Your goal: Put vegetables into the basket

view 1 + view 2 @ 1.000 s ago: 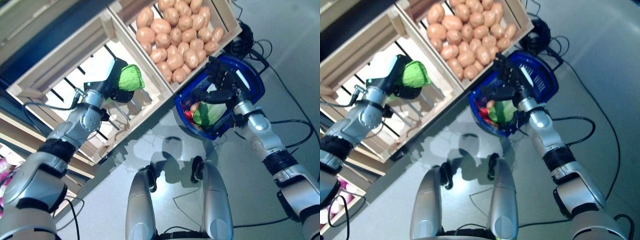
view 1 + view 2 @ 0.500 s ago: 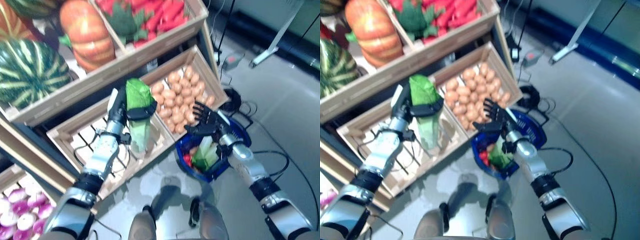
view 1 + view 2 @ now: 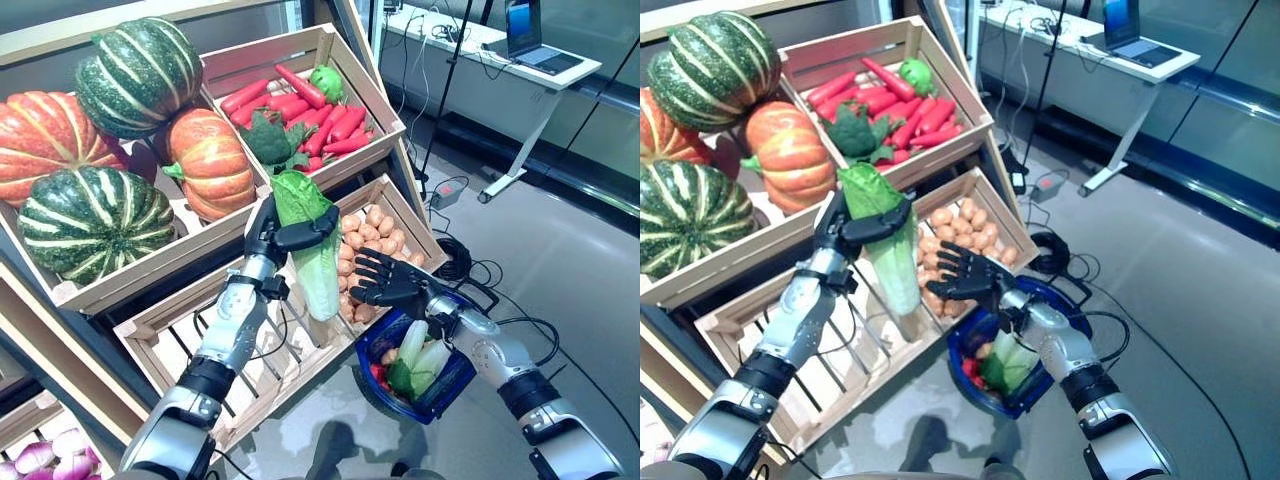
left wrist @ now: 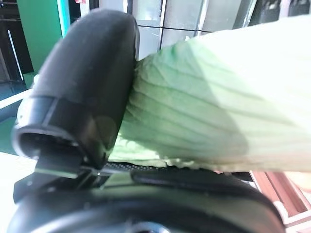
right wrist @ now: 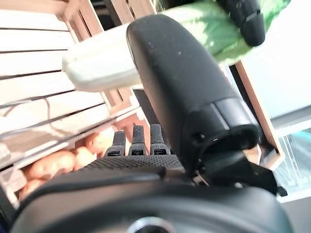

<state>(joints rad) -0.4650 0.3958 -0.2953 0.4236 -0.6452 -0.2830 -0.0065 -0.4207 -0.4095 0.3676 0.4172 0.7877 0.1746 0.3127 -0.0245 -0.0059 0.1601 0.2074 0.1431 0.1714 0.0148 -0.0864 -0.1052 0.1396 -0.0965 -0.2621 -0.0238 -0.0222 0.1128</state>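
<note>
- Above the slatted crate [image 3: 200,330], the left hand [image 3: 268,228] clamps the cabbage [image 3: 310,250], hanging upright.
- The right hand [image 3: 385,282], fingers spread, crowds the blue basket [image 3: 455,375]; a collision or slip could drop it short.

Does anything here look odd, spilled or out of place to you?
Nothing looks spilled or broken. The one thing out of its bin is the cabbage, gripped upright in the left hand above the slatted crate. The right hand is spread open over the blue basket on the floor, which already holds vegetables.
</note>
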